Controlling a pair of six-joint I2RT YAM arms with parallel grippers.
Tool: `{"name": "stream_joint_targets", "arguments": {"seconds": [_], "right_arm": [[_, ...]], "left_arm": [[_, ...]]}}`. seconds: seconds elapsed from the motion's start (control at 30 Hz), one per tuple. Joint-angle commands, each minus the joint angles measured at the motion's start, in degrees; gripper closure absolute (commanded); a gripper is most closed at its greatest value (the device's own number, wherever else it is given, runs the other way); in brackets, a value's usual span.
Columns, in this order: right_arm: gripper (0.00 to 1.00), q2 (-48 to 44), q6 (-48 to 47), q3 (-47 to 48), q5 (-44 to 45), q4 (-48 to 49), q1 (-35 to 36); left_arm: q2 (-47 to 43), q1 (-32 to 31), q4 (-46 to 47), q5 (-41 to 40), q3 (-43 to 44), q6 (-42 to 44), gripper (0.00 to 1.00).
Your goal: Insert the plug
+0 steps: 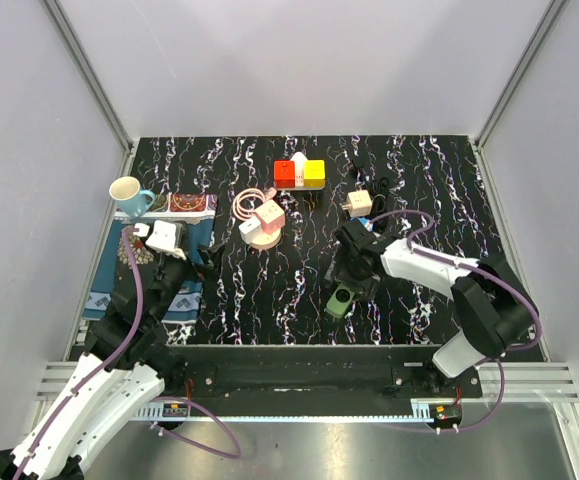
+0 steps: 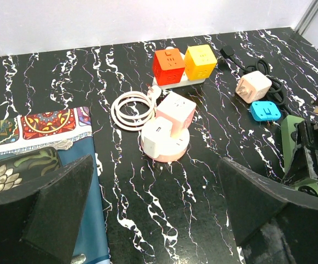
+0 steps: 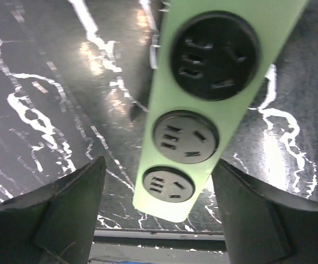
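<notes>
Well, the right gripper (image 3: 159, 214) hangs just over the green power strip (image 1: 341, 298), which lies flat on the black marbled table (image 1: 269, 290). Its fingers are spread to either side of the strip with a gap each way, so nothing is gripped. From the right wrist view the strip shows three round sockets in a row, one dark and two grey. The beige plug (image 1: 357, 203) and a small blue plug (image 2: 266, 111) lie on the table near the strip's far end, beside a black cable (image 2: 268, 74) and not in any socket. The left gripper (image 2: 156, 209) hovers spread wide over the edge of a patterned cloth (image 1: 194, 205), holding nothing. The only container is a teal mug (image 1: 129, 193), upright at the cloth's far left corner; its inside looks pale, and I cannot tell what it holds. Mid-table sit a red-and-yellow cube socket (image 1: 299, 173) and a pink-white one (image 1: 262, 222) with a coiled cord.
</notes>
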Motion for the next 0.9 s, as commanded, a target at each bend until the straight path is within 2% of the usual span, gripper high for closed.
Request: {"name": "stream_joint_targets", "arguments": {"seconds": [0.0, 0.17, 0.2, 0.33, 0.57, 0.87], "right_arm": [[0.14, -4.3, -6.4, 6.8, 4.5, 3.4, 1.1], [0.13, -3.1, -22.3, 15.2, 13.7, -3.1, -0.3], [0.13, -2.6, -27.5, 17.4, 13.4, -3.1, -1.0], [0.13, 2.0, -35.6, 22.5, 11.9, -3.3, -6.0], [0.13, 10.6, -50.6, 31.7, 3.0, 1.8, -14.2], [0.13, 24.6, -53.6, 42.2, -3.2, 5.0, -21.0]], "left_arm": [[0.5, -0.1, 2.3, 0.4, 0.2, -0.6, 0.01], [1.5, -0.1, 2.3, 0.6, 0.3, -0.4, 0.01], [1.9, -0.1, 2.3, 0.6, 0.2, -0.3, 0.01], [3.0, 0.4, 2.3, 0.9, 0.3, -0.1, 0.01], [3.7, 0.7, 3.4, 0.5, -0.4, 0.9, 0.01], [7.1, 0.8, 4.1, -1.2, -0.8, 2.3, 0.01]]}}
